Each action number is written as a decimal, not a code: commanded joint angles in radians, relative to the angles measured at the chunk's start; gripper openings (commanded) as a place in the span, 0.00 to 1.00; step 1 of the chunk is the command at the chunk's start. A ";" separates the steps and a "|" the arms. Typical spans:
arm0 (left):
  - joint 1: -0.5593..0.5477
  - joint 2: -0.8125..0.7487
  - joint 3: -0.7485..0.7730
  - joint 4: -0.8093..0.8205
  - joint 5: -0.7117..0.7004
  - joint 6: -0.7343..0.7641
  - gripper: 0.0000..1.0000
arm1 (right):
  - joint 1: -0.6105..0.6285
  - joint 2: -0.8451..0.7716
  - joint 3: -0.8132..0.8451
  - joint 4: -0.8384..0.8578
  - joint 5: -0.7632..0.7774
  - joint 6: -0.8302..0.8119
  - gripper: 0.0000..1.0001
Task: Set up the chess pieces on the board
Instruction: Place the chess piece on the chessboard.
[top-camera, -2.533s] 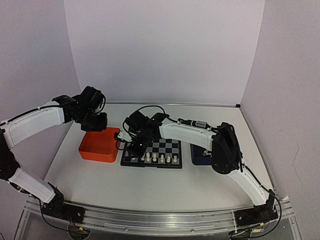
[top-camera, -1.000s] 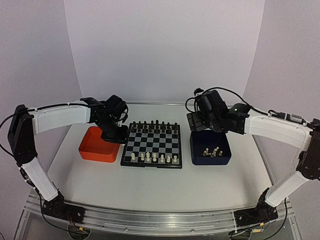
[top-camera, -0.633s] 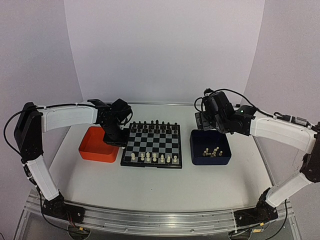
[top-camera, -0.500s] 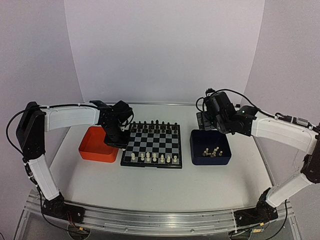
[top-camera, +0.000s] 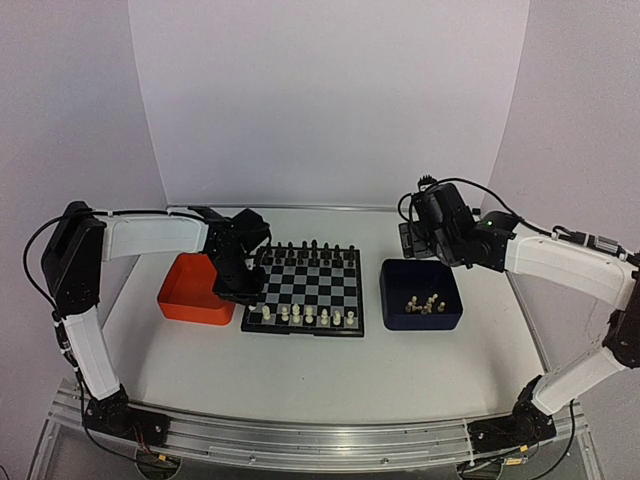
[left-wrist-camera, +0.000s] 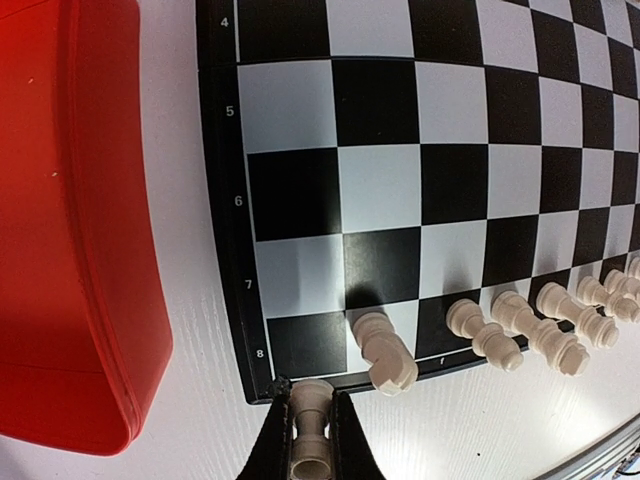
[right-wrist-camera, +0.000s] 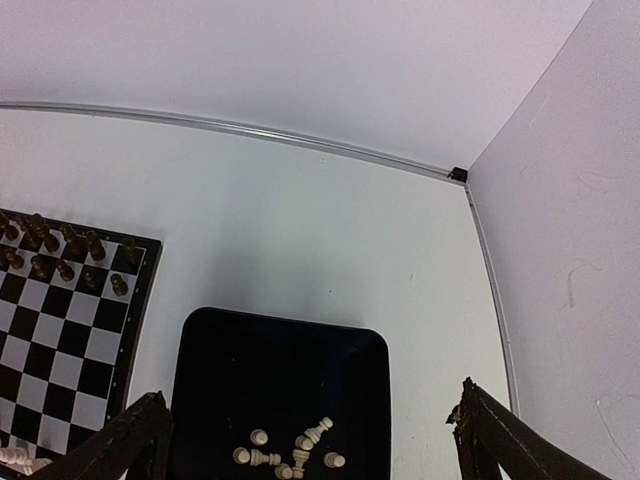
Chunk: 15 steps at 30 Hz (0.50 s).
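Left gripper (left-wrist-camera: 311, 400) clamped on a white piece (left-wrist-camera: 312, 445) at the board (left-wrist-camera: 380, 190) corner, right gripper (right-wrist-camera: 315, 440) wide open: you could topple the neighbouring knight (left-wrist-camera: 385, 355).

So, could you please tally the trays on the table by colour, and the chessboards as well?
orange tray: 1
dark blue tray: 1
chessboard: 1
Total: 3
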 joint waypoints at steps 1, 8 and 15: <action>-0.004 0.029 0.010 -0.001 0.016 -0.006 0.00 | -0.009 -0.029 -0.007 0.028 0.032 0.016 0.95; -0.006 0.052 0.003 -0.007 0.007 -0.003 0.00 | -0.013 -0.036 -0.013 0.029 0.048 0.016 0.95; -0.006 0.061 0.006 -0.001 0.016 -0.003 0.00 | -0.015 -0.043 -0.024 0.030 0.059 0.022 0.95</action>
